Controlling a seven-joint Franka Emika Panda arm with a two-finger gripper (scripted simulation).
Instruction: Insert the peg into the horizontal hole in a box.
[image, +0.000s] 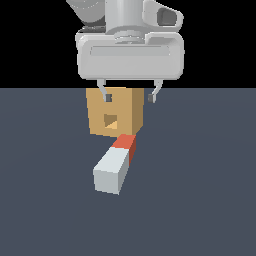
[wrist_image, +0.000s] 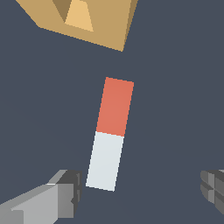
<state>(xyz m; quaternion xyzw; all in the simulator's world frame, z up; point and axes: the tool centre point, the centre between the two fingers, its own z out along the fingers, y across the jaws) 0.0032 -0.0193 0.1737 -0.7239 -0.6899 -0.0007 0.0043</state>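
The peg (image: 117, 163) lies flat on the dark floor, its pale grey-white half toward the camera and its red-orange half toward the box (image: 125, 107). The tan box stands just behind it, the hole (image: 111, 120) in its facing side. My gripper (image: 130, 97) hangs open above the floor, in front of the box's upper part, holding nothing. In the wrist view the peg (wrist_image: 110, 133) lies between the spread fingers (wrist_image: 65, 194), its red end pointing toward the box's right edge, to the right of the hole (wrist_image: 78, 15).
A flat dark grey-blue floor (image: 200, 200) surrounds the peg and box. No other objects show.
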